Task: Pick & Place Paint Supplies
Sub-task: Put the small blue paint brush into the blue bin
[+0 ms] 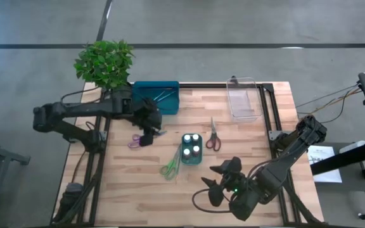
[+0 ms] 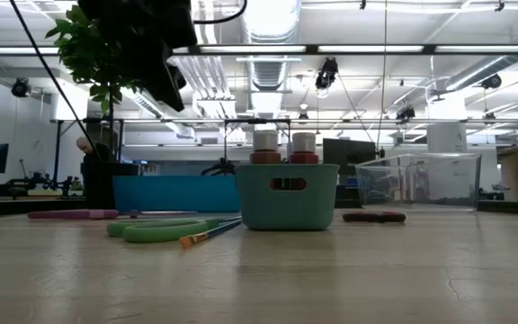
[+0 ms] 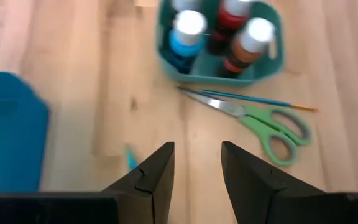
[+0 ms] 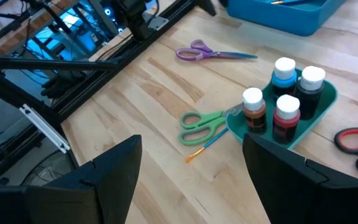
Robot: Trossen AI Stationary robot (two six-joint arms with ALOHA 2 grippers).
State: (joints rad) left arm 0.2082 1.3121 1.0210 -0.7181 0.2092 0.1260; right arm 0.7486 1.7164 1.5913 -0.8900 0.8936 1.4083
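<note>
Seen from above, the four white-capped paint pots [image 1: 192, 145] stand upright together in a small teal tray [image 1: 191, 160] near the middle of the wooden table [image 1: 138, 190]. The green-handled scissors [image 1: 171, 164] lie flat at about eight o'clock from that tray, blades pointing toward it, and a thin brush [image 4: 205, 145] with an orange tip lies alongside them, just beside the blades. The red-handled scissors [image 1: 213, 136] rest at roughly two o'clock from the tray, near but apart from it. The purple-handled scissors [image 1: 135, 140] lie at about nine o'clock from the pots, at the left gripper [image 1: 148, 135], which hovers over them with its fingers [image 3: 151, 180] parted and nothing between them. A larger blue bin [image 1: 156, 97] sits at about eleven o'clock from the pots and holds a few thin brushes [image 1: 162, 96] (their tips are too small to make out). A clear plastic tray [image 1: 244, 100] stands at around one o'clock, near the table's far edge, and a potted plant [image 1: 105, 62] sits beyond the blue bin at the far left corner. The right gripper [image 1: 224, 180] waits at about five o'clock from the pots, near the front edge, its jaws spread wide and empty.
</note>
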